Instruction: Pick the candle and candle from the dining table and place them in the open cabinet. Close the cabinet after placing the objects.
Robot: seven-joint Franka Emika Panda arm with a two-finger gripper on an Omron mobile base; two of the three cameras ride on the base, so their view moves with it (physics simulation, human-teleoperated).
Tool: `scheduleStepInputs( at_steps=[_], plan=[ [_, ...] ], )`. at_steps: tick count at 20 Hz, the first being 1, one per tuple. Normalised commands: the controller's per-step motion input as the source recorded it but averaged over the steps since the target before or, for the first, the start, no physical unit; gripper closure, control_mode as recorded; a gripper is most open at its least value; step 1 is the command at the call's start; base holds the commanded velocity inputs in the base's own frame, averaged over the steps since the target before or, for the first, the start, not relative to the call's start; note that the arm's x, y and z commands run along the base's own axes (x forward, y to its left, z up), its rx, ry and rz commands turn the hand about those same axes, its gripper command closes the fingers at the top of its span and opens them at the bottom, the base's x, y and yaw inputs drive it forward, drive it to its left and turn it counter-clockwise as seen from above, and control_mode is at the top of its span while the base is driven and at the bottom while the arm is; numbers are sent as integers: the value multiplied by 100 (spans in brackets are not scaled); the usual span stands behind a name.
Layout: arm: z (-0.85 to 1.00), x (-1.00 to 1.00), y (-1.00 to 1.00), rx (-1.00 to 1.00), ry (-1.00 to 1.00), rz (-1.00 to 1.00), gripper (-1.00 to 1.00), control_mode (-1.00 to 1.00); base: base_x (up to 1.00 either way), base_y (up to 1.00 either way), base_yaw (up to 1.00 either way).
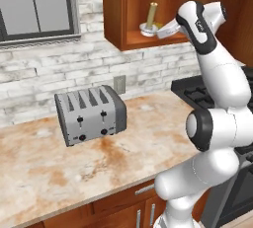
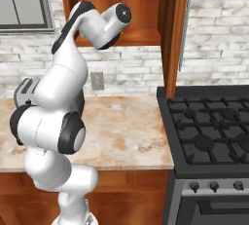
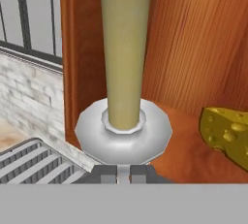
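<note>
My white arm (image 1: 217,98) reaches up from the mottled beige stone counter (image 1: 74,172) into the open reddish-brown wooden wall cabinet (image 1: 116,10), whose shelf lies under my gripper (image 3: 123,173). Below and to the left of it, down on the counter, stands a grey four-slot toaster (image 1: 90,115). Straight ahead of my fingertips is the slim olive-yellow taper candle in its round silver dish holder (image 3: 124,72), held upright above the shelf. My jaws are pinched nearly together just under that dish. Just to the right of the gripper lies a yellow holed cheese wedge (image 3: 226,133).
</note>
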Motion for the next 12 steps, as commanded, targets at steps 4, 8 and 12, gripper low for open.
scheduleStepInputs(
  at_steps=[4, 8, 12],
  plan=[
    [-9, 22, 9, 0, 2, 1, 100, -100, 0, 0, 0],
    [-8, 23, 7, 0, 1, 1, 100, -100, 0, 0, 0],
    [-10, 20, 5, 0, 2, 1, 100, -100, 0, 0, 0]
  ],
)
